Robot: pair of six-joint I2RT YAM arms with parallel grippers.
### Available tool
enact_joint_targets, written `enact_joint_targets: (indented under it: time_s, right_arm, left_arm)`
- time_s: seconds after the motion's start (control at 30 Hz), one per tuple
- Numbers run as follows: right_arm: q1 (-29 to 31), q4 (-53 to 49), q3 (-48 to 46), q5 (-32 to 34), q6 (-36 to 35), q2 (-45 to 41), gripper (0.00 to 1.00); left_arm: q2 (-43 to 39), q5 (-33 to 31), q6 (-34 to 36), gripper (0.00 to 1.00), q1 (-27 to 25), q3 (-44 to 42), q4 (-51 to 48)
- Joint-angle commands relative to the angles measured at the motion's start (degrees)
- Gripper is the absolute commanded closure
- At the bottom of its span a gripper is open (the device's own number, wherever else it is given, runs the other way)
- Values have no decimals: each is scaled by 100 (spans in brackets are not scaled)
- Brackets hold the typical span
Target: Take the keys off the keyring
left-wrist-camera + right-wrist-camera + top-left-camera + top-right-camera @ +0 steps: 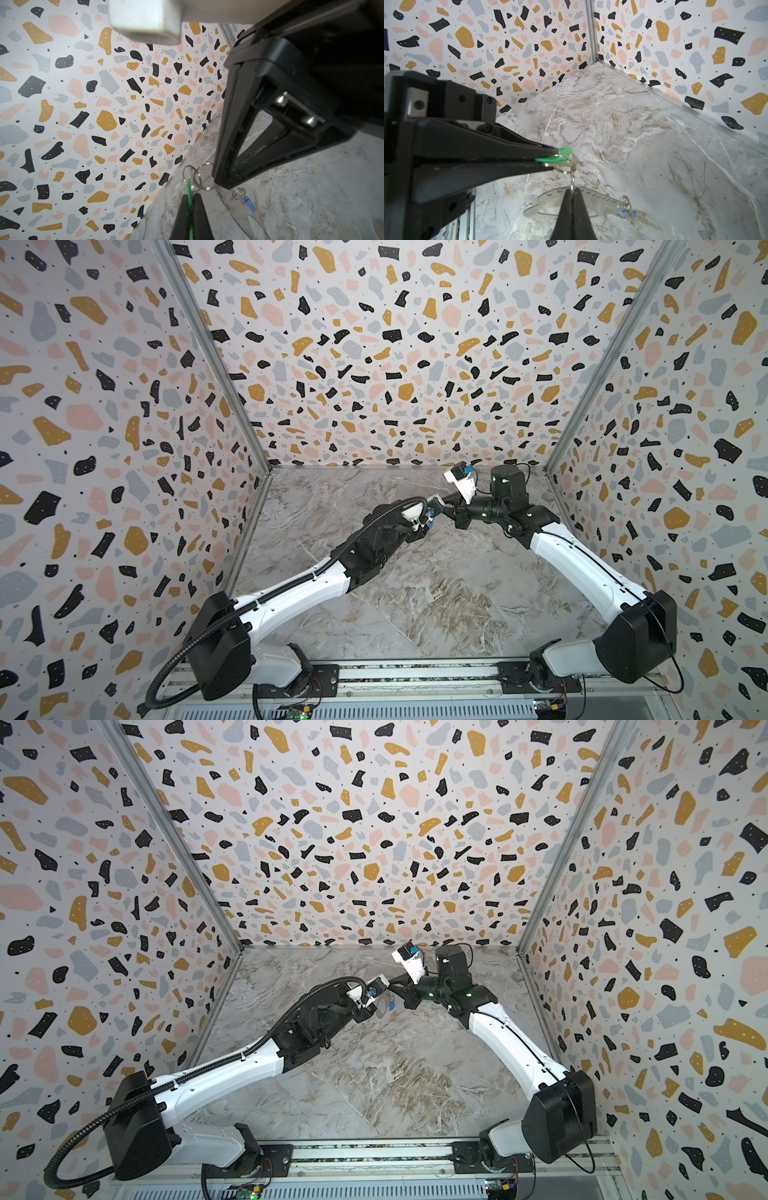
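Aloft near the back edge of the worktop (415,593), the green-tagged key (562,154) is pinched in the left gripper (190,197) and the keyring (602,204) clamped in the right gripper (572,191). Linking rings (566,164) are strung between them, and the blue-tagged key (625,213) is hung at the keyring's end.

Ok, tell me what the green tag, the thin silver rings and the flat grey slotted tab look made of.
The green tag: thin plastic, likely; saturated colour, sheet-thin edge. The thin silver rings: polished metal wire, bright glints. The flat grey slotted tab: matt pale sheet; brushed metal or frosted plastic, unclear.
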Motion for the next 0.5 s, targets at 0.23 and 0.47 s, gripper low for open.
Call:
enact_joint_targets:
  time_s: [0.23,0.47]
  right_arm:
    - [97,-173,367,323,14,54,100]
    - [124,-277,372,542,-70,59,100]
  left_arm:
    - [75,381,-146,100,-31,441,-9]
    - [155,386,-261,100,-27,551,-5]
